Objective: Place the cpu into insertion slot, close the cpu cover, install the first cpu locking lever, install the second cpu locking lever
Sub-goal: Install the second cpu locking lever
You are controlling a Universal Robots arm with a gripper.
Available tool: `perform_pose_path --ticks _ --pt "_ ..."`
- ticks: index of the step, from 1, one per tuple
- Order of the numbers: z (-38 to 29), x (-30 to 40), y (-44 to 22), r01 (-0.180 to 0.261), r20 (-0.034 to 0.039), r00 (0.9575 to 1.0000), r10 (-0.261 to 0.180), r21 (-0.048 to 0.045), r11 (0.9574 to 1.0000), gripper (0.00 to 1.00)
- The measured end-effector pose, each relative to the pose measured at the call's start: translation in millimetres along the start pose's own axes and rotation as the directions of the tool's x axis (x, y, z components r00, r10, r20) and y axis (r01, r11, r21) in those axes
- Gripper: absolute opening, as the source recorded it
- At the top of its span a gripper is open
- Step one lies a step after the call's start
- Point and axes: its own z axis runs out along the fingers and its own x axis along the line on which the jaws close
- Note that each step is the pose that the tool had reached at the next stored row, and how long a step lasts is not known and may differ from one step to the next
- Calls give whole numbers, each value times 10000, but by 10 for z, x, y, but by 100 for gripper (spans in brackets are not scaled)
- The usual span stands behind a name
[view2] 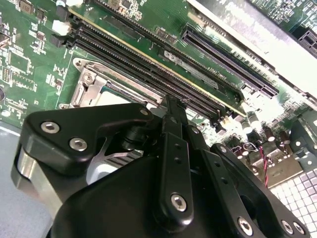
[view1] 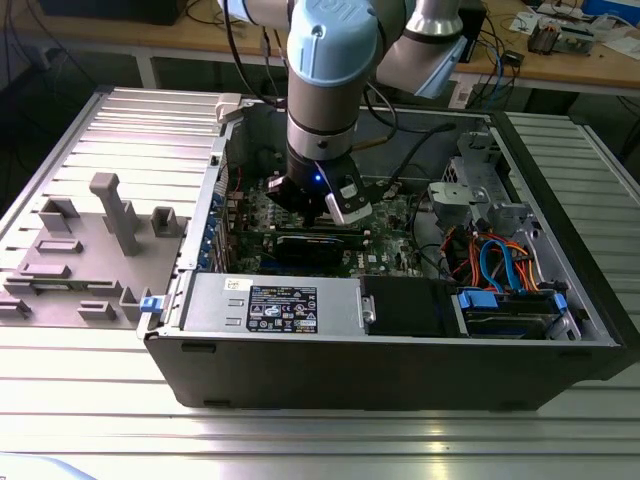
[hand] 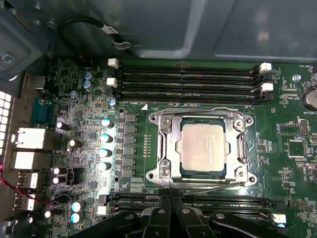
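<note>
My jaws (hand: 171, 218) look pressed together, empty, just above the memory slots (hand: 188, 79) beside the socket; cpu (hand: 203, 148) sits in the insertion slot (hand: 166, 173), cpu cover (hand: 170, 144) down over it; motherboard (hand: 89, 144) inside the open computer case (view1: 380, 370).

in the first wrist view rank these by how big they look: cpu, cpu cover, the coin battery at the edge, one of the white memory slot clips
1. cpu cover, the frame around the chip
2. cpu, seated in its window
3. coin battery, cut off by the picture's edge, so unsure
4. white memory slot clip
</note>
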Motion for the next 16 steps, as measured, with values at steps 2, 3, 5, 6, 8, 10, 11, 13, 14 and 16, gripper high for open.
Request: perform_pose_path --ticks 2,3,5,6,8,10,11,13,14,16 --pt "-2 18 -13 3 4 10000 -3 -239 9997 11" --pt "-2 22 -19 4 5 10000 -4 -306 9995 11" --pt "1 24 -36 4 8 10000 -4 -342 9994 11" --pt "2 25 -48 3 8 10000 -3 -358 9994 11" --pt "-1 29 -65 2 9 10000 -2 -384 9993 11" --pt "-1 32 -78 1 10 10000 -1 -396 9992 11" --pt "0 34 -81 1 10 10000 -1 -401 9992 11" --pt "5 52 -84 0 10 10000 0 -428 9991 11" --pt "14 59 -85 -1 12 10000 1 -436 9991 11" --pt "33 77 -89 -6 12 10000 6 -445 9990 11"
